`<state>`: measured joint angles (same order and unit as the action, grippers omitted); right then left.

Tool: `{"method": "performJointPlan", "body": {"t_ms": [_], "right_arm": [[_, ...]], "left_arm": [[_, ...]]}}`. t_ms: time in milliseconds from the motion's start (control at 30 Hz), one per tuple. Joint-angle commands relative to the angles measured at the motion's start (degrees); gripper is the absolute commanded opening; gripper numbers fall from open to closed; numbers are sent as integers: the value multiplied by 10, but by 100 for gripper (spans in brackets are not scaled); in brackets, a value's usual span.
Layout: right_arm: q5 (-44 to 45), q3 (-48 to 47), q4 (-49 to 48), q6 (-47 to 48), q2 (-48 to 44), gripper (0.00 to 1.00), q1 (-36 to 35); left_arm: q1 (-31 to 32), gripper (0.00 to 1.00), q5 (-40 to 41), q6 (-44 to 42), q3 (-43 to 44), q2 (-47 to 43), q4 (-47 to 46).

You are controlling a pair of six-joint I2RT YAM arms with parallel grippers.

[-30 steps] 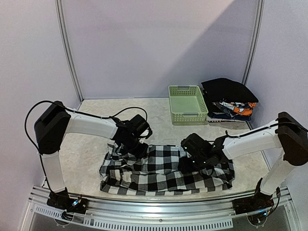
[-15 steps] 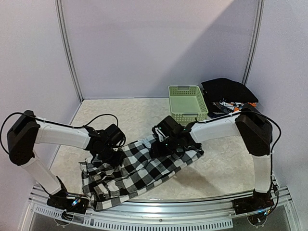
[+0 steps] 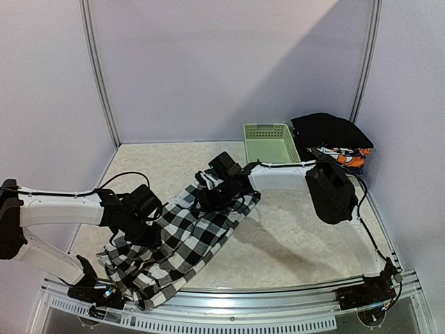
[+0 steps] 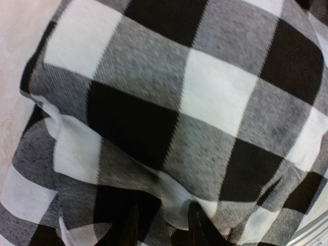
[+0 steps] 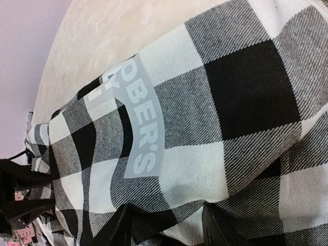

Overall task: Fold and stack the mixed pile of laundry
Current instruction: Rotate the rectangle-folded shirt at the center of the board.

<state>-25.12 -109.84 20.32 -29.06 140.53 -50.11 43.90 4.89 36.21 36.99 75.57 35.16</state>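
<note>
Checked shirt (image 3: 188, 233) spread on the worktop (image 3: 299, 236), pressed by left tool (image 4: 164, 228) and right tool (image 5: 169, 225), fingertips sunk in folds; white lettering (image 5: 143, 136) partly hidden by a crease.

Shirt (image 3: 188, 229): black/white check with grey twill squares between, white lettering (image 5: 144, 138) on a pale grey band. Basket (image 3: 270, 170): plain pale green; cloth (image 3: 330, 127): plain black; printed pieces (image 3: 345, 157): orange, blue and white pattern. Table (image 3: 299, 236): beige, marbled; walls (image 3: 222, 62): flat pale lilac.
</note>
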Motion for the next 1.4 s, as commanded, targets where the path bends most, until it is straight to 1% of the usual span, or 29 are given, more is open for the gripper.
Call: {"method": "performJointPlan", "body": {"t_ms": [0, 100, 200, 333, 433, 500, 633, 700, 800, 867, 900, 967, 1000, 1100, 1133, 1233, 1300, 1367], "right_arm": [[-56, -98, 80, 1, 88, 48, 27], [-85, -167, 94, -8, 132, 48, 41], [-106, -206, 91, -20, 153, 48, 62], [-135, -257, 79, -39, 177, 48, 93], [-148, -307, 68, -41, 193, 50, 115], [-156, -330, 54, -35, 202, 52, 123], [-185, -344, 38, 1, 194, 54, 123], [-192, -343, 41, 23, 180, 55, 116], [-192, -340, 53, 69, 148, 58, 98], [-189, -332, 63, 94, 124, 60, 88], [-178, -321, 71, 108, 98, 60, 87], [-112, -273, 83, 116, 53, 61, 89], [-73, -243, 88, 117, 28, 62, 91], [37, -119, 82, 131, -88, 65, 95], [67, -75, 76, 136, -141, 66, 95], [147, 45, 63, 141, -242, 70, 96], [189, 119, 53, 140, -326, 72, 96], [227, 194, 41, 132, -394, 73, 97]], "left_arm": [[12, 34, -44, 23, -11, -20, 9], [20, 34, -79, 36, -13, -23, -7], [29, 34, -109, 50, -14, -15, -39], [45, 33, -154, 71, -7, 20, -102], [64, 30, -163, 81, 15, 53, -133], [71, 30, -144, 77, 38, 63, -119], [73, 30, -18, 58, 94, 38, -17], [73, 33, 21, 33, 116, 24, 22], [81, 39, 42, -34, 129, 18, 19], [94, 40, 73, -68, 142, 25, 19], [106, 40, 87, -88, 150, 30, 15], [128, 40, 114, -120, 160, 41, 0], [137, 40, 119, -135, 167, 49, -7], [155, 43, 120, -166, 196, 87, -21], [162, 45, 119, -176, 209, 104, -20], [178, 51, 118, -202, 265, 168, -12], [185, 57, 129, -221, 301, 215, -13], [186, 59, 135, -233, 338, 262, -11]]}}
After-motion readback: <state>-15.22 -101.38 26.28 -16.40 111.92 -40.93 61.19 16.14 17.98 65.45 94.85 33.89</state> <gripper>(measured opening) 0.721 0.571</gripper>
